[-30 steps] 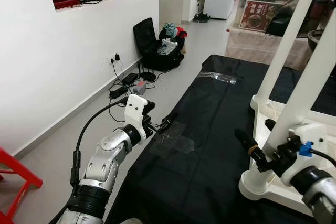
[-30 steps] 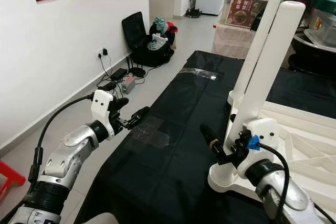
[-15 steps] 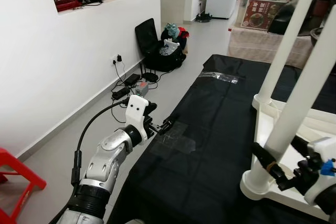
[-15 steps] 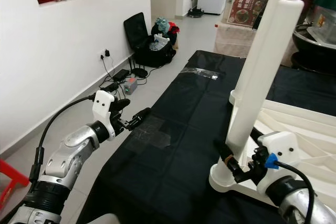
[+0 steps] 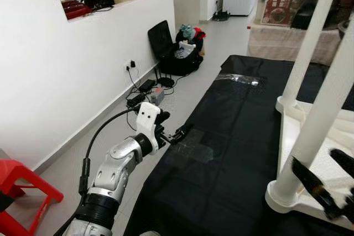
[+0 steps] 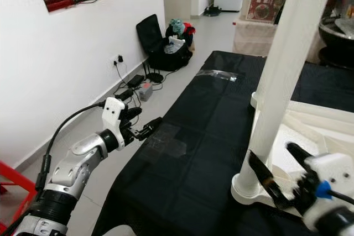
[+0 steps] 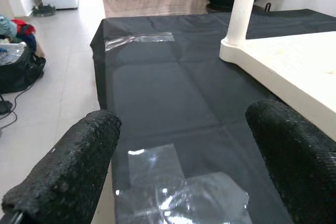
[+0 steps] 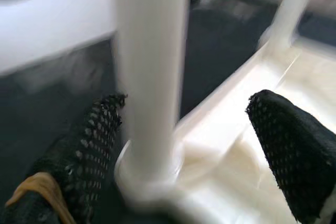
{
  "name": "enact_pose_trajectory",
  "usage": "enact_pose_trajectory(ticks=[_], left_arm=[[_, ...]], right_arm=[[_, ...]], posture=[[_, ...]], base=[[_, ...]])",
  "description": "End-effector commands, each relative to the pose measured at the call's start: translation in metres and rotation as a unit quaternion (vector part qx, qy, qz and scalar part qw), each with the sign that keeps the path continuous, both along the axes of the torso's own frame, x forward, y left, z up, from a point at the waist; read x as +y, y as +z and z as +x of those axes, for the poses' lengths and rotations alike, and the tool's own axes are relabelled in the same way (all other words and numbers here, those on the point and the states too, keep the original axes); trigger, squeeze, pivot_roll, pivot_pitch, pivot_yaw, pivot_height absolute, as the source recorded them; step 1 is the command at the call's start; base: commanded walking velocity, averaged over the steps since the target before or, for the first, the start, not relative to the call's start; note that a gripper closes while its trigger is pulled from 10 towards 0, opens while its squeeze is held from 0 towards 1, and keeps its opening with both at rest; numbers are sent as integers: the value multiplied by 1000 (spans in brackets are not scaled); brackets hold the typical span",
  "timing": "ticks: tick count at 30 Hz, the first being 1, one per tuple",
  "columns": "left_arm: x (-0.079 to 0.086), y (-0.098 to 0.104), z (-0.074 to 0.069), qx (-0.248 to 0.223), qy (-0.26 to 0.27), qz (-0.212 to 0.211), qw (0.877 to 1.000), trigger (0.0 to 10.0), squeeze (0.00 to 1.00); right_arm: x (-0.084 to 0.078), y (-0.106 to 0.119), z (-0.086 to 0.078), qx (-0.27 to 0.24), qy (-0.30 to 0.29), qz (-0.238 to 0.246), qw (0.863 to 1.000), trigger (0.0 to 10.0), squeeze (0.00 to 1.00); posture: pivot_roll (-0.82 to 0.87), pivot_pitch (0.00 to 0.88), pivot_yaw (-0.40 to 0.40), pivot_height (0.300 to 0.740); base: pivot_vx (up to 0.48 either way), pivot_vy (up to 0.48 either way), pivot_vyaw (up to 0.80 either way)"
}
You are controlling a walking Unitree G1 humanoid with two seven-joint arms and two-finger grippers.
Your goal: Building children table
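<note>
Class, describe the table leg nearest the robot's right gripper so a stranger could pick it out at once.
Start at the black cloth on the floor, where the white upturned table lies. Two white legs stand up from it; pick the nearer leg, thicker-looking, in the corner socket beside the right gripper, whose fingers are open.

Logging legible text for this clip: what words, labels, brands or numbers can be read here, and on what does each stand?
None can be read.
Red printed carton at the far end of the room: light characters beside a dish picture, too small and blurred to read.
White table leg, black cloth, left gripper and right gripper: no markings visible.
</note>
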State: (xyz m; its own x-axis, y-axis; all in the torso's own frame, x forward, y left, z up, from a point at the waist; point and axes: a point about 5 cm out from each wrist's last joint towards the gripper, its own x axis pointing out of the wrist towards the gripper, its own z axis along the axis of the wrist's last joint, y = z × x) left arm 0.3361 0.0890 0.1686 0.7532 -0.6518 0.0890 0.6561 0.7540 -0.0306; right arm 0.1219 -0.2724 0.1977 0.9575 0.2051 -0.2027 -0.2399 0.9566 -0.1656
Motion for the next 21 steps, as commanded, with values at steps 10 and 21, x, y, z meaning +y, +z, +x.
enact_pose_trajectory(ticks=[10, 21], left_arm=[[4, 0, 1, 1, 7, 2, 1000, 10000, 0], [10, 2, 3, -5, 23, 3, 1000, 10000, 0]], right_arm=[[-53, 2, 21, -23, -154, -71, 985, 10000, 0], [-76, 0, 37, -35, -240, -101, 965, 10000, 0]], posture=[[-142, 0, 70, 740], [-109, 0, 48, 740]], base=[[0, 0, 0], [0, 0, 0]])
